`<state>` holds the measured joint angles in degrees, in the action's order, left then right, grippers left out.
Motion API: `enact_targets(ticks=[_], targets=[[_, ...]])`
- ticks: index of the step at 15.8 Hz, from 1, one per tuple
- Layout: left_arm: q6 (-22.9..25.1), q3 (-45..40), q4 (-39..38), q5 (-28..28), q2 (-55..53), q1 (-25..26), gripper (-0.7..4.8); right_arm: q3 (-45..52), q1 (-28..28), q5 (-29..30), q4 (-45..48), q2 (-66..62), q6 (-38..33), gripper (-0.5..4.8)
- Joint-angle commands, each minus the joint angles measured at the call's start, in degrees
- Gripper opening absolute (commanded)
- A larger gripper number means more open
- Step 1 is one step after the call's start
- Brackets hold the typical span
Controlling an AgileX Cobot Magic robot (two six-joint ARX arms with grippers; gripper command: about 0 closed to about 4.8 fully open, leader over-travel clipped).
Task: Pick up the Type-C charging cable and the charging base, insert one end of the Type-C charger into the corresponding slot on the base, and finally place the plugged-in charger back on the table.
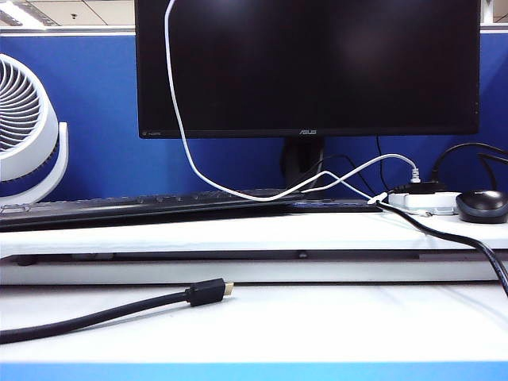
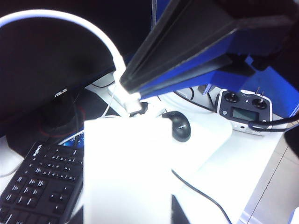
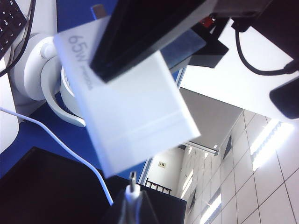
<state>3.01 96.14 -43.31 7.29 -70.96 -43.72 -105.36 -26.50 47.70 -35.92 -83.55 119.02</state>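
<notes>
My left gripper (image 2: 135,212) is shut on the charging base (image 2: 126,163), a glossy white block marked 65W (image 3: 135,116). My right gripper (image 3: 132,203) is shut on the white connector (image 3: 132,189) of the Type-C charging cable (image 3: 60,144). The connector's silver tip points at the base's end face and stands right at it. Whether it sits in the slot I cannot tell. In the left wrist view the right gripper (image 2: 128,93) hangs over the base's far end, and the cable (image 2: 70,18) arcs away. The cable (image 1: 178,119) hangs before the monitor in the exterior view; both grippers are out of that view.
A black monitor (image 1: 309,63) stands behind a keyboard (image 1: 159,208) on the raised shelf (image 1: 238,234). A power strip (image 1: 425,200) and a mouse (image 1: 482,205) sit at the right and a fan (image 1: 24,131) at the left. A black gold-tipped cable (image 1: 208,292) lies on the table (image 1: 317,325).
</notes>
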Motion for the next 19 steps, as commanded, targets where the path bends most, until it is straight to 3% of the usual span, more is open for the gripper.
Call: enact_targets(ticks=[1,19], targets=[[-0.2,0.2,0.5,-0.9,0.3,0.0,0.19,-0.2,-0.1,1.2,0.5,0.4,-0.1,0.03],[-0.5,0.2,-0.3,-0.5,0.3,0.0,0.19,0.2,-0.1,3.1,0.2,0.2,-0.1,0.03]])
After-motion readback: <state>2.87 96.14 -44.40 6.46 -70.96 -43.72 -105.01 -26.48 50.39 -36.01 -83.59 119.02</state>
